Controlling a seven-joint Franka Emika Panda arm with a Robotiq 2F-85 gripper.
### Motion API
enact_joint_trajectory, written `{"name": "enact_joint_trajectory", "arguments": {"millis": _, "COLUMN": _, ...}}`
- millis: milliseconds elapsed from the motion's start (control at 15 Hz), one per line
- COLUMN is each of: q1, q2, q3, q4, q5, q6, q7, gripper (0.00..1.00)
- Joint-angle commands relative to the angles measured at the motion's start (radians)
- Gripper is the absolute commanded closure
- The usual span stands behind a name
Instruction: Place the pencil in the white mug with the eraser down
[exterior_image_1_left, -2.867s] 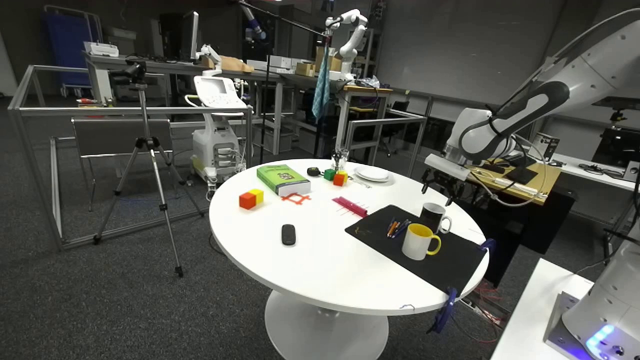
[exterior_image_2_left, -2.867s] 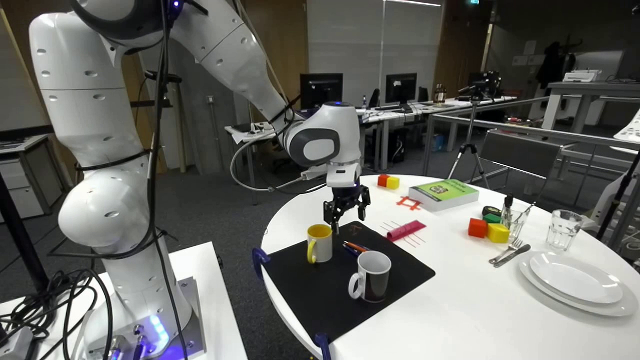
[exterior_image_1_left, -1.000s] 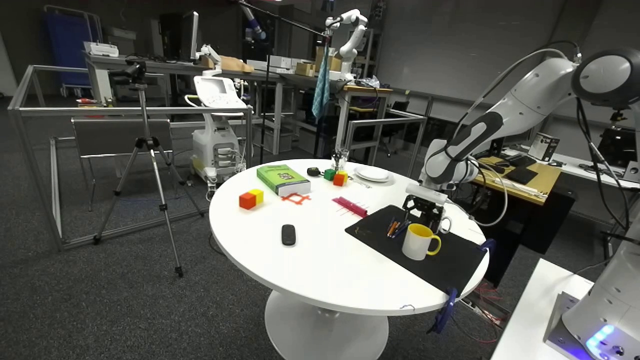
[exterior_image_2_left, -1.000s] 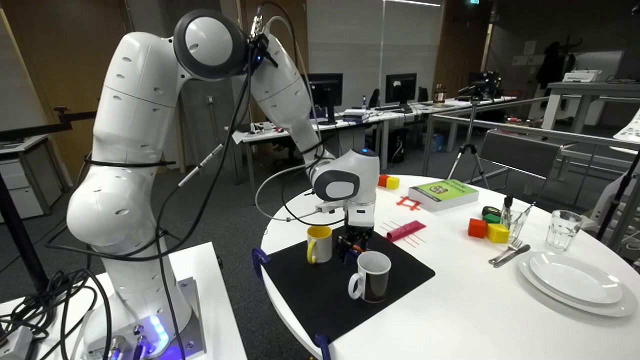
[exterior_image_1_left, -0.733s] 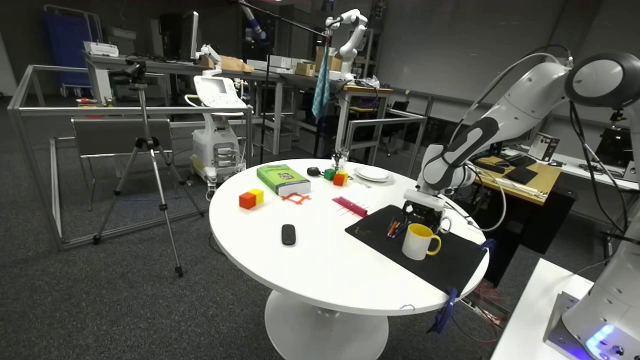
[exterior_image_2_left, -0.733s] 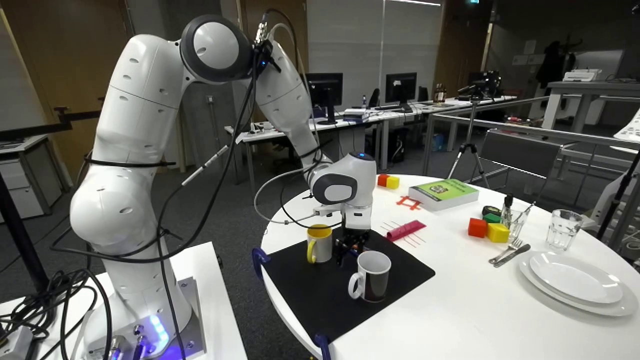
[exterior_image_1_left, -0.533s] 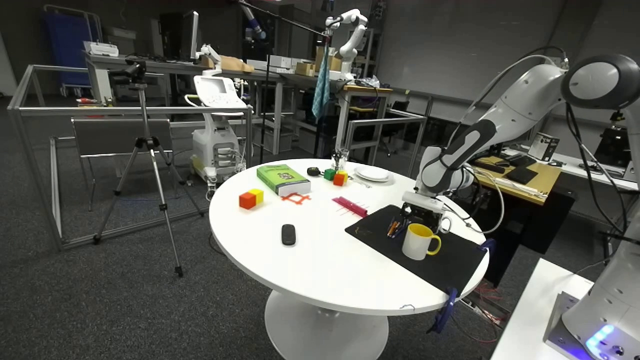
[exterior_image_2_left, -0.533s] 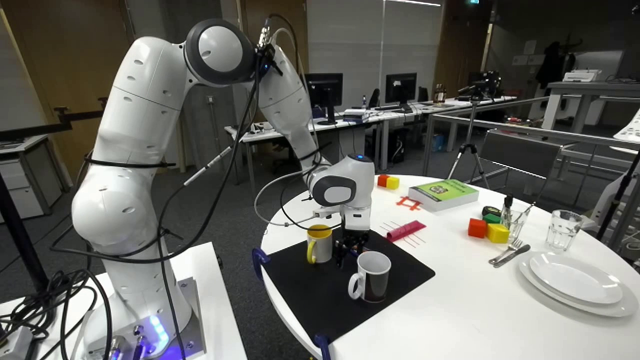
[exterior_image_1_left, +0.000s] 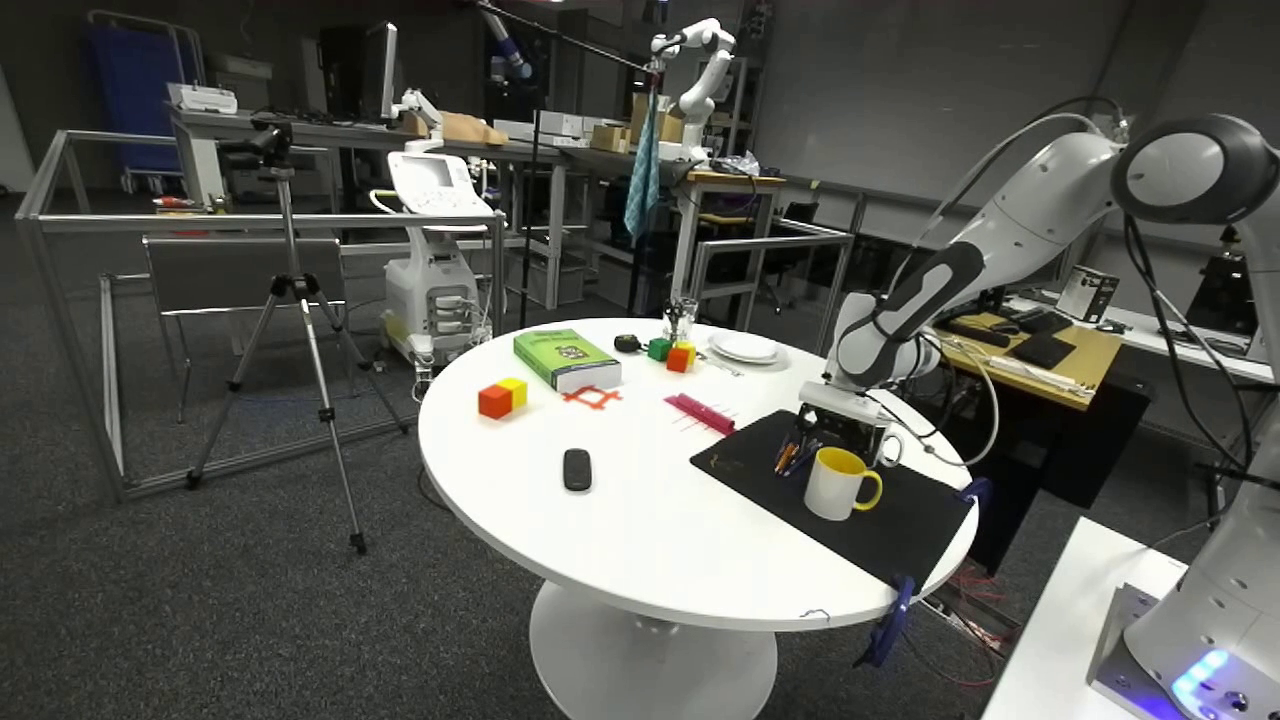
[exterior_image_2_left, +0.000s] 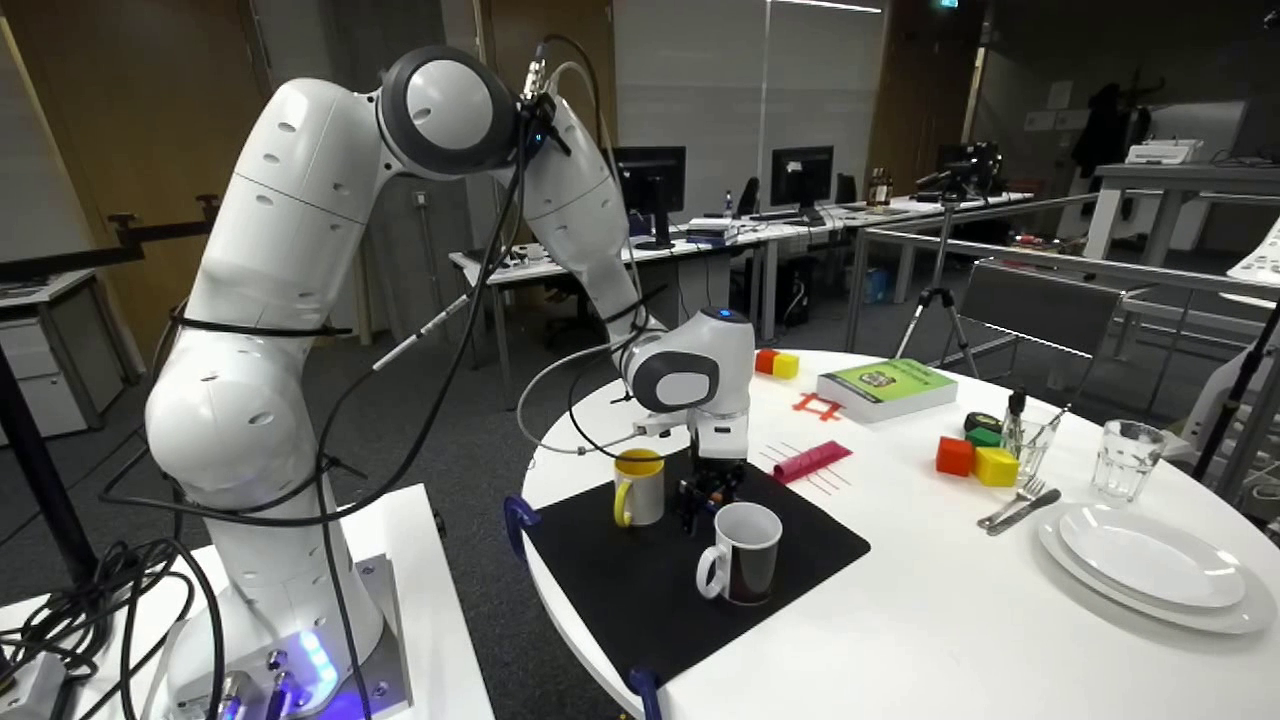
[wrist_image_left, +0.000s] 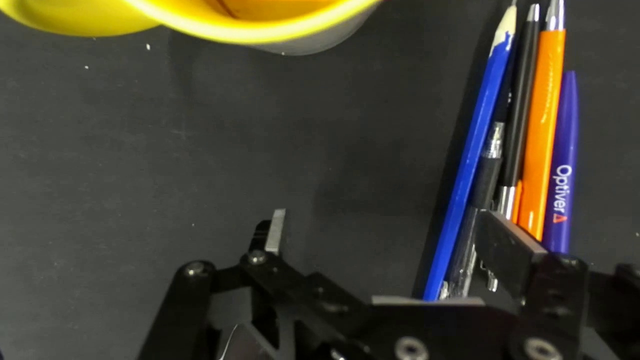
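Black mat (wrist_image_left: 150, 150) fills the wrist view. Blue pencil (wrist_image_left: 468, 170) lies ungripped beside pens (wrist_image_left: 545, 130), right of centre; gripper (wrist_image_left: 382, 220) spread wide. White mug (wrist_image_left: 250, 33) at upper left. Approach looks nearly done; grasp, lift, eraser-down placing remain.

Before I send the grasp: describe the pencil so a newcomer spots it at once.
On the round white table lies a black mat, where the white mug with the yellow inside stands. Beside that mug lies a bundle of pens. In the wrist view, the pencil is at the bundle's left edge: blue, and the only one showing a sharpened bare-wood tip.
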Motion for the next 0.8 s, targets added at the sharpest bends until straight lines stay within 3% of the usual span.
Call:
{"name": "enact_joint_trajectory", "arguments": {"millis": 0, "q1": 0.013, "q2": 0.023, "q3": -0.016, "q4": 0.035, "q5": -0.019, "q6": -0.007, "q7": 0.023, "gripper": 0.0}}
{"name": "enact_joint_trajectory", "arguments": {"millis": 733, "q1": 0.014, "q2": 0.059, "q3": -0.022, "q4": 0.072, "q5": -0.018, "q6": -0.016, "q7": 0.02, "gripper": 0.0}}
